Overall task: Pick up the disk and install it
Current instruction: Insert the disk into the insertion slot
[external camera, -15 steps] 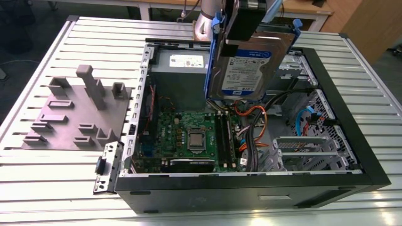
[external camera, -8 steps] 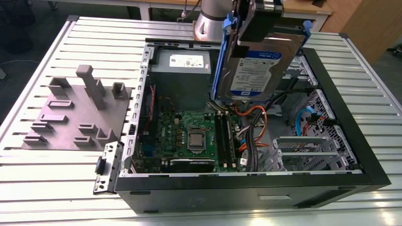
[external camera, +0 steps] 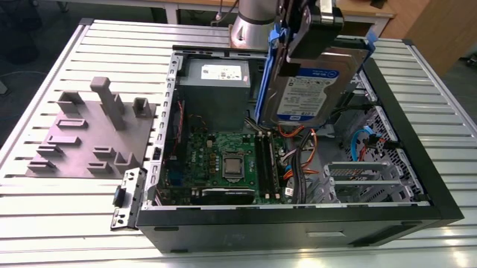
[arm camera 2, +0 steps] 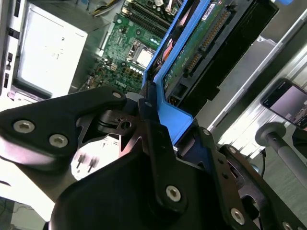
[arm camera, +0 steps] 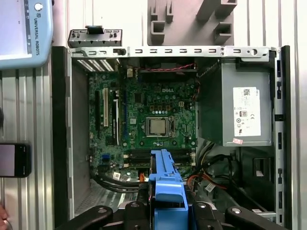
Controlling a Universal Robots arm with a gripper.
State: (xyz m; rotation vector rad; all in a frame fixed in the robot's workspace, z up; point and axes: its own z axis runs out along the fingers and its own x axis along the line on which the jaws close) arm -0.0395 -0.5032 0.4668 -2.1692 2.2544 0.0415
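- The black pincer (external camera: 309,25) is pinching the disk (external camera: 309,84), a flat silver metal hard drive with a white-and-blue label and a blue plastic carrier frame, by its upper edge.
- The disk hangs tilted above the open black computer case (external camera: 417,167), over the cables between the grey power-supply box (external camera: 216,84) and the drive cage (external camera: 365,178).
- In both wrist views the blue frame (arm camera: 167,184) sits squarely between the fingers.
- Judgement: keep the drive level with the bay rails, steer clear of the orange cables (external camera: 313,139), and lower without twisting.
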